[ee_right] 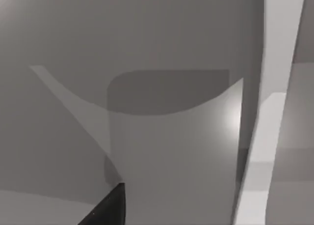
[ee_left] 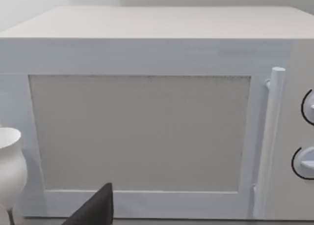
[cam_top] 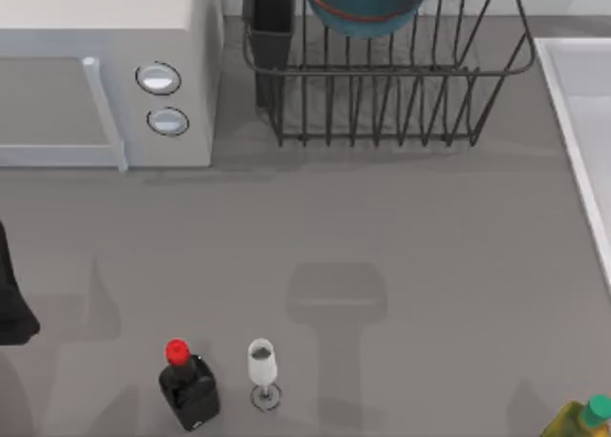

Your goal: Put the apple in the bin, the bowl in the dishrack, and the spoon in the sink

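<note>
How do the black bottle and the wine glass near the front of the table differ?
The bottle is black and opaque with a red cap; the wine glass is clear and pale. The bottle is squat and broad; the glass is slim on a thin stem. Both stand upright, side by side, apart.

Surface: grey table point(cam_top: 382, 227).
Far left: white microwave point(cam_top: 105, 74), two round knobs facing front.
Far middle: black wire dishrack point(cam_top: 391, 84).
Right edge: pale sink point(cam_top: 582, 122).
Near left: black bottle point(cam_top: 189, 387) with red cap, wine glass point(cam_top: 263, 368) just beside it.
Near right corner: yellow-green bottle point(cam_top: 582, 420), cut off.
</note>
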Controlling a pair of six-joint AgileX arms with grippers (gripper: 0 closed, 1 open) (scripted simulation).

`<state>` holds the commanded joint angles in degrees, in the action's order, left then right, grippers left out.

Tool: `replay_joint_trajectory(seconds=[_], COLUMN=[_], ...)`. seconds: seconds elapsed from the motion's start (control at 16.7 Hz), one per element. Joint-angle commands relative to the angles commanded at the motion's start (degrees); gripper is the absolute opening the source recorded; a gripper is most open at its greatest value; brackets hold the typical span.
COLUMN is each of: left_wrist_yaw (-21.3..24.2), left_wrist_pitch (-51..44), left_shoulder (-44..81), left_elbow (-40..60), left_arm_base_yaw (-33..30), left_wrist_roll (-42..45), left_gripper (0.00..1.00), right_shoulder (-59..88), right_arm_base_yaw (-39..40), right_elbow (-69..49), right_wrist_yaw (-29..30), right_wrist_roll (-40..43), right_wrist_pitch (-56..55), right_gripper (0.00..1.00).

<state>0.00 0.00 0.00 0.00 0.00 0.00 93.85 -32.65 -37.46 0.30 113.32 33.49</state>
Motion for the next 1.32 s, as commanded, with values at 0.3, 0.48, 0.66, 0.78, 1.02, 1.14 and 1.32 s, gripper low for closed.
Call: replay_joint_trajectory(seconds=[0.3,0.48,0.66,0.78,1.02,1.14,1.32], left_wrist_yaw=[0.0,0.0,0.0,0.0,0.0,0.0,0.0], left_wrist_pitch=[0.0,0.0,0.0,0.0,0.0,0.0,0.0], left_shoulder=[0.0,0.0,0.0,0.0,0.0,0.0,0.0], left_elbow=[0.0,0.0,0.0,0.0,0.0,0.0,0.0], left_arm_base_yaw=[0.0,0.0,0.0,0.0,0.0,0.0,0.0], left_wrist_roll=[0.0,0.0,0.0,0.0,0.0,0.0,0.0], left_gripper=[1.00,1.00,1.00,1.00,1.00,1.00,1.00], right_shoulder=[0.0,0.0,0.0,0.0,0.0,-4.1,-4.8], right_arm_base_yaw=[0.0,0.0,0.0,0.0,0.0,0.4,0.2], right_elbow=[0.0,0.0,0.0,0.0,0.0,-2.0,-3.6], right_wrist_yaw=[0.0,0.0,0.0,0.0,0.0,1.8,1.8], right_wrist_roll=[0.0,0.0,0.0,0.0,0.0,-2.5,-2.4], right_wrist_pitch=[0.0,0.0,0.0,0.0,0.0,5.5,7.8], right_gripper=[0.40,0.17,0.00,0.00,0.00,0.00,0.00])
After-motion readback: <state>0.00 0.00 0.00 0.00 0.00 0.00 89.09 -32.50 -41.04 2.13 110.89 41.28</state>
